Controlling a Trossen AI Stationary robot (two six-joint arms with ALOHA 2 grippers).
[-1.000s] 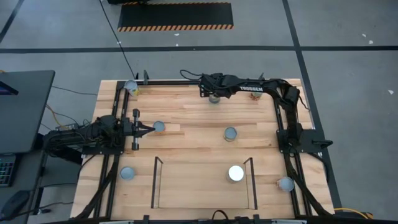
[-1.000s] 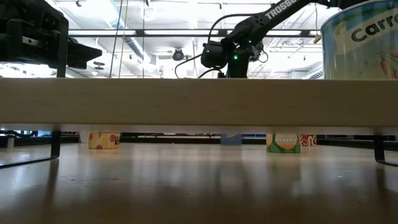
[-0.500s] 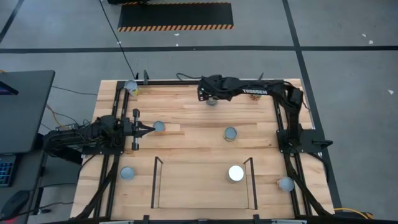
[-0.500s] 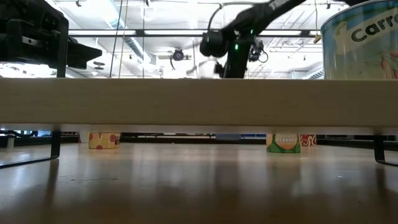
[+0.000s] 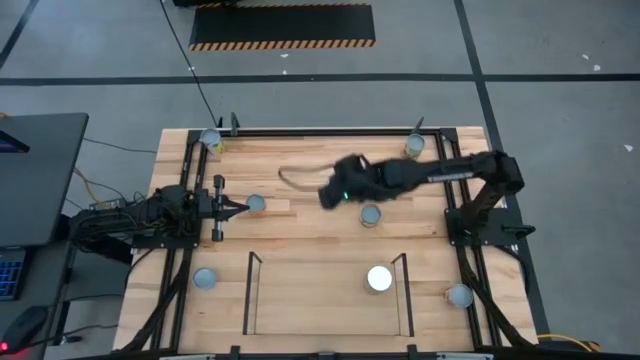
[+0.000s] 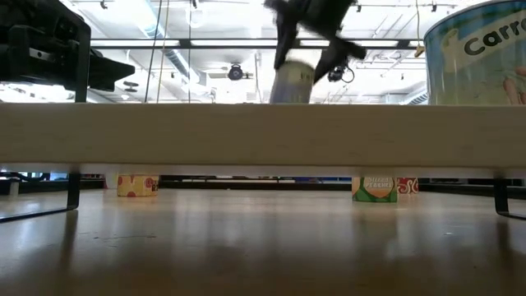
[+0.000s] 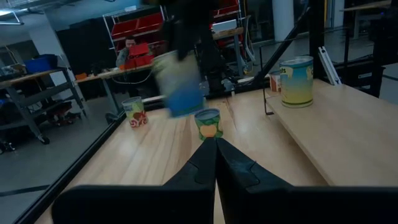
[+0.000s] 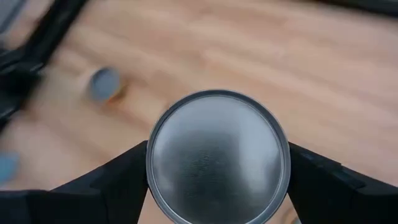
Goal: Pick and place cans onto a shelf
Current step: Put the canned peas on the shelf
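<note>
My right gripper [image 5: 337, 192] hangs over the middle of the table, shut on a can [image 8: 217, 165] with a silver top. The same can [image 6: 293, 80] shows high above the board in the low view. My left gripper [image 5: 240, 208] waits shut at the table's left, pointing level at a can [image 5: 256, 204] just ahead of its tips. The shelf [image 5: 253, 292] lies at the near middle, with a white-topped can [image 5: 379, 278] standing in it. Several more cans stand on their bases around the table, one [image 5: 371, 215] right beside my right gripper. My right gripper pinches the can's round side wall just below the top rim [image 8: 151, 169]. One finger [image 8: 118, 183] sits on each opposite side. The fingers come from above, slanting down. The can hangs about upright below them, lifted clear of the table.
Cans stand at the far left corner [image 5: 211, 138], the far right [image 5: 415, 145], the near left [image 5: 204, 278] and the near right [image 5: 459, 295]. Black frame rails [image 5: 185, 170] run along the table's sides. Bare wood lies between the shelf and the middle can.
My right gripper has lifted the can off the table near the far edge. It has swung up and toward the near edge, to above the table's middle, turning as it went. The can now hangs clear. A can at the far right has come into view.
</note>
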